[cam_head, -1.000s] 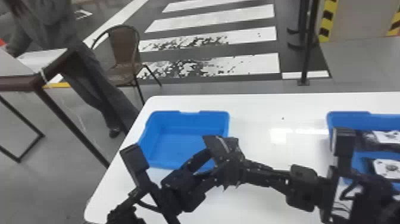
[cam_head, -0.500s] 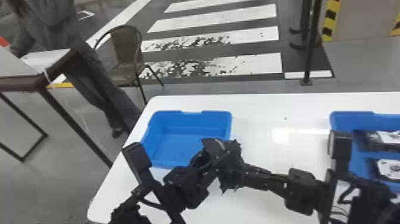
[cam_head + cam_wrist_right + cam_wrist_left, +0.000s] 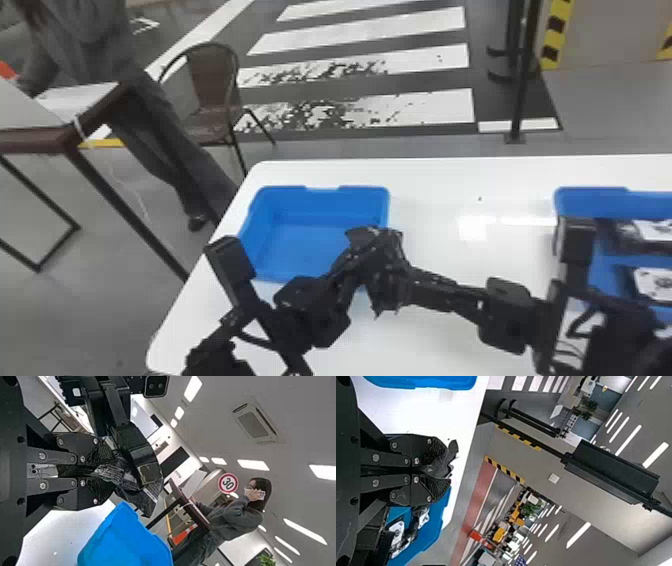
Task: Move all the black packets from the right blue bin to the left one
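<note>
Centrally in the head view, two black robot grippers meet above a white tabletop (image 3: 440, 200), with a crumpled, glossy black plastic packet (image 3: 440, 466) between them. The left gripper (image 3: 376, 250), on an arm from the lower left, has its two ridged fingers closed on the packet. The right gripper (image 3: 402, 282), reaching in from the right, also has its fingers closed on the packet, which bulges past their tips in the right wrist view.

Beneath and just beyond them is the left bin (image 3: 320, 189), a shallow blue plastic tray near the tabletop's left edge; the arms hide its near right corner. Well apart from it, toward the right, sits a matching right bin (image 3: 590, 201), partly cut off by the view's edge and partly behind the right arm. It holds more black packets (image 3: 650, 280) with white labels; how many cannot be told.

Behind the tabletop, a brown chair (image 3: 210, 90) stands near white stripes (image 3: 415, 107) painted across a dark floor.
</note>
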Controlling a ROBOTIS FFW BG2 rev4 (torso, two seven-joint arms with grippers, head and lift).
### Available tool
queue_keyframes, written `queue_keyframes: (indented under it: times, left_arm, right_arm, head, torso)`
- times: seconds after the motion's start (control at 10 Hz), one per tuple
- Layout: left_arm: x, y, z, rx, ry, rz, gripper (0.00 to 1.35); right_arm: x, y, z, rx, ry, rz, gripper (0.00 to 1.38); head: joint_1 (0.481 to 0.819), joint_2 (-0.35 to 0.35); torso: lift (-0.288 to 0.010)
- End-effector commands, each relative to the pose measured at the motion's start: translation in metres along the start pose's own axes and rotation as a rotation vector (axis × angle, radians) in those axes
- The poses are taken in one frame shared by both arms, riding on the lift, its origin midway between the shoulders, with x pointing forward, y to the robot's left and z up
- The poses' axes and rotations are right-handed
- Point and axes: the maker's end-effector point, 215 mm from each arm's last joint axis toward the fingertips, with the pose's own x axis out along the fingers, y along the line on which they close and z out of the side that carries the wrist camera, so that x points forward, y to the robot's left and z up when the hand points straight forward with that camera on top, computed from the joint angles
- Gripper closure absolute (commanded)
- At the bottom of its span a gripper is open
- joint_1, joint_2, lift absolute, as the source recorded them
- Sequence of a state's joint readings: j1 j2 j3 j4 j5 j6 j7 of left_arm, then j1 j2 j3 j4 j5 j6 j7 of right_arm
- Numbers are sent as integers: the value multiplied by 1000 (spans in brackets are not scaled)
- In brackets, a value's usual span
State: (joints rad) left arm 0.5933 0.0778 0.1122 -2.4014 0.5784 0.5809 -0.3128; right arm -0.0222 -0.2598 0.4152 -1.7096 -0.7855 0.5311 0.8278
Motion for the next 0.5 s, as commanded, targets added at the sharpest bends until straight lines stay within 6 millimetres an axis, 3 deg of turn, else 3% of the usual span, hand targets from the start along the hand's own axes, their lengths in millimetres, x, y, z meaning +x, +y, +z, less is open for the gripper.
queue_keyframes:
  times: [0.0, 0.1, 0.2, 0.3, 0.4]
  left_arm:
    - [0, -2, -2, -10, 4, -6, 1222]
    - [-1, 0, 4, -3, -12, -1, 1222]
    - [-4, 4, 17, 9, -52, 11, 1222]
    - [-9, 12, 28, 16, -88, 35, 1222]
    - [-12, 24, 37, 35, -108, 68, 1222]
  right_arm:
    - [2, -1, 17, -14, -50, 9, 999]
    - [-4, -5, 22, 8, -83, 7, 674]
    - [-17, -12, 29, -20, -99, -37, 257]
    - [-35, -13, 43, -90, -119, -123, 47]
    - [-58, -19, 53, -150, -120, -226, 104]
  head:
    - [695, 312]
    - [695, 306]
    - [695, 298]
    - [695, 288]
    - [695, 282]
  torso:
    - [-140]
    - [-140]
    - [-140]
    - [-140]
    - [-140]
